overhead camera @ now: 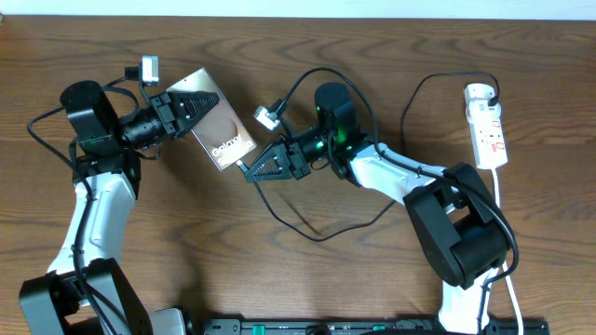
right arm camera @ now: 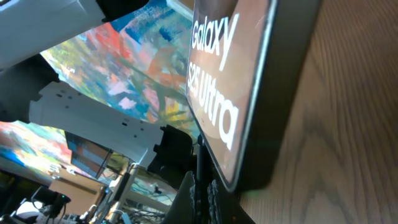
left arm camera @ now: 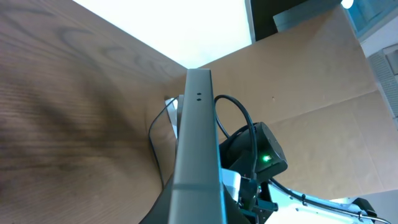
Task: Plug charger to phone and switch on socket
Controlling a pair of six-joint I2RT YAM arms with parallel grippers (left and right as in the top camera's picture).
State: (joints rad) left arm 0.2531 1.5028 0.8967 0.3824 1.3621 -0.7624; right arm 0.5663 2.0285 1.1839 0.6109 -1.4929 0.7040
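Left gripper clasps the phone; right gripper holds the charger cable's plug just short of the phone's edge.

Phone, right wrist view: white "Galaxy S25 Ultra" on its face
Phone, overhead view: only "Galaxy" legible
Power strip, right table edge: red marks unreadable

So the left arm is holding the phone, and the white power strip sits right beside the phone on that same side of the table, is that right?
Not quite. The left gripper does hold the phone, but the white power strip lies on the opposite side of the table, far from the phone, as the overhead view shows.
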